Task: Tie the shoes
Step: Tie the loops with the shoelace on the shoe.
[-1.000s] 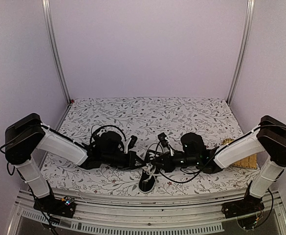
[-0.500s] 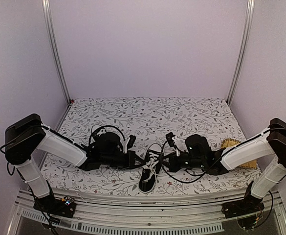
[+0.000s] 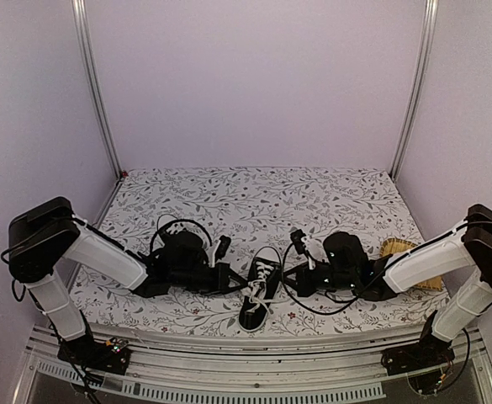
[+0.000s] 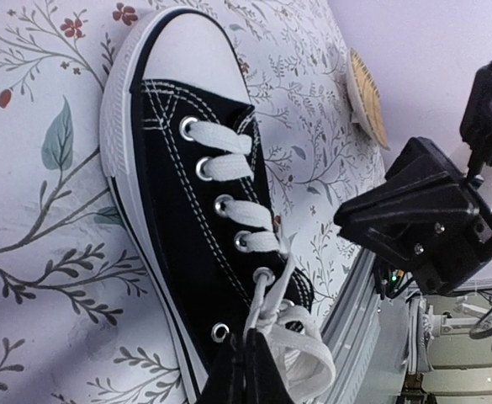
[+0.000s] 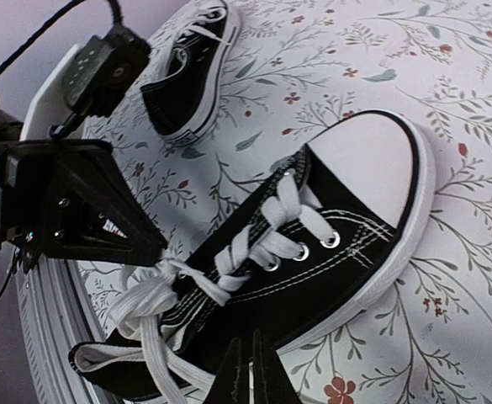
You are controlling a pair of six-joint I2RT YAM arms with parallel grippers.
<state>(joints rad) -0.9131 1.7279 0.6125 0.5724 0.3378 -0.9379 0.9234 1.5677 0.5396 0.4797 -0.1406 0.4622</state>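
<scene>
Though a woven tan piece lies at the cloth's 3 o'clock edge, the right arm hides part of it, and whether it is a basket or a flat mat cannot be told. One shoe sits at 6 o'clock on the floral cloth, toe toward about 12. The left gripper meets it from 9 o'clock, the right gripper from 3. The left wrist view shows the left fingers clenched on the white lace near the heel. The right wrist view shows the second shoe, toward 11 o'clock beyond the left arm, and the right fingers pressed together; lace between them cannot be told.
</scene>
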